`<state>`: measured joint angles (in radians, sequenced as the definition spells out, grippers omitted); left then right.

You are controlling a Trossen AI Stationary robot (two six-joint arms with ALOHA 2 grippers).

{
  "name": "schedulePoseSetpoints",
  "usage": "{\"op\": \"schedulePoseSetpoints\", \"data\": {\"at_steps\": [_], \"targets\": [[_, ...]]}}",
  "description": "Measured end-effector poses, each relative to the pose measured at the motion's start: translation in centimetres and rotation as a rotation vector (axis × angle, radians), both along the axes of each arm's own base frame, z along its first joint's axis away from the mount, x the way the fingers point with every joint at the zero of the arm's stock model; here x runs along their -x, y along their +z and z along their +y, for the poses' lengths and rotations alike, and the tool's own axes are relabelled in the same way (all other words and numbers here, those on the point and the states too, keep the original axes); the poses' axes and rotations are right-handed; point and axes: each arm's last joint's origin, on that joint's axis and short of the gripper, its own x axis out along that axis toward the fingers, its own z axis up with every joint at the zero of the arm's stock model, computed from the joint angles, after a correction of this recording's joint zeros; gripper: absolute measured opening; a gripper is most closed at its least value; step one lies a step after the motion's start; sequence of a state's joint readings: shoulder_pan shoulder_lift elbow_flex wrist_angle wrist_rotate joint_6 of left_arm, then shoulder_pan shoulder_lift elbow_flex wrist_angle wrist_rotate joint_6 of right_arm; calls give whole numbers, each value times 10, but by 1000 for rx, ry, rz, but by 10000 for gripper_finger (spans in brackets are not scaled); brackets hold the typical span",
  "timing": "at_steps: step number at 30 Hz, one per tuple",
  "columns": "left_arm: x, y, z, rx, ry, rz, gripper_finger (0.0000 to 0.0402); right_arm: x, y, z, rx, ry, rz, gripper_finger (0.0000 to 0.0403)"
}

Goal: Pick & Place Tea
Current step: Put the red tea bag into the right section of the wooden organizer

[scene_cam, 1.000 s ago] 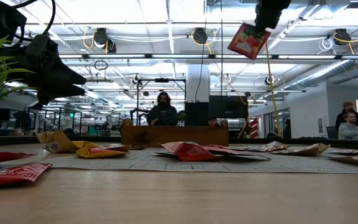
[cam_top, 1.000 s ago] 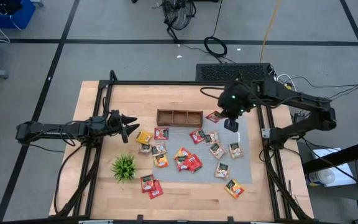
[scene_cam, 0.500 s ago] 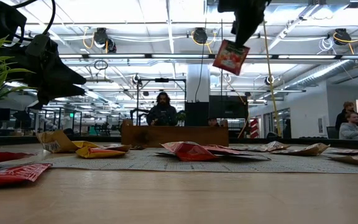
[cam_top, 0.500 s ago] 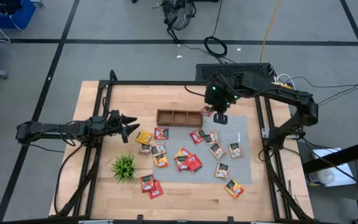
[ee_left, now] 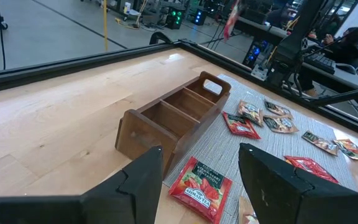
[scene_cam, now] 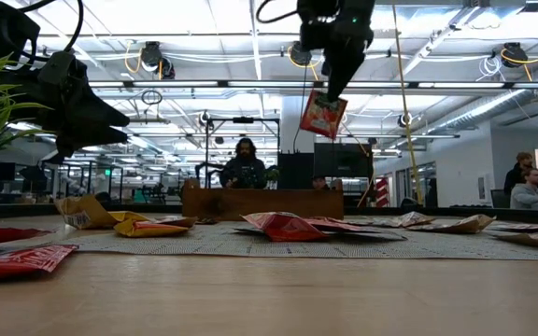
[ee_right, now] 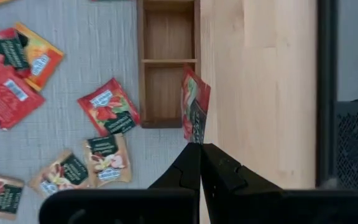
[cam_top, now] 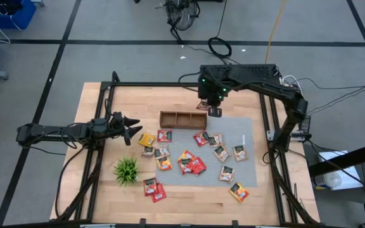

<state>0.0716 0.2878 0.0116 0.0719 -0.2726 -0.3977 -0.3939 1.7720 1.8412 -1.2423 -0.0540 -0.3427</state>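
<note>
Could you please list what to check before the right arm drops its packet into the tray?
1. Right claw shut on red packet: ok.
2. Packet hangs clear above the table: ok.
3. Packet over the tray: not ok; it hangs by the tray's right end, near the rim.
4. Tray compartments empty: ok.
5. Left claw open, waiting left of the tray, out of the way: ok.

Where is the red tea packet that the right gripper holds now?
The red tea packet hangs in the air from the shut right gripper, above the right end of the wooden tray, near the table's far edge.
</note>
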Motion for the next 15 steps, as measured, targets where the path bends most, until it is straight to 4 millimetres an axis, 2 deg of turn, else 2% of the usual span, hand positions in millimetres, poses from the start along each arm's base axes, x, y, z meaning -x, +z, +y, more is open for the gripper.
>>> {"op": "schedulePoseSetpoints", "data": {"at_steps": [5, 15], "targets": [[0, 0, 0, 0, 0, 0, 212, -15, -20, -6, -6, 30, 40, 0], [0, 0, 0, 0, 0, 0, 212, -33, -46, -13, -2, 83, 72, 0]]}}
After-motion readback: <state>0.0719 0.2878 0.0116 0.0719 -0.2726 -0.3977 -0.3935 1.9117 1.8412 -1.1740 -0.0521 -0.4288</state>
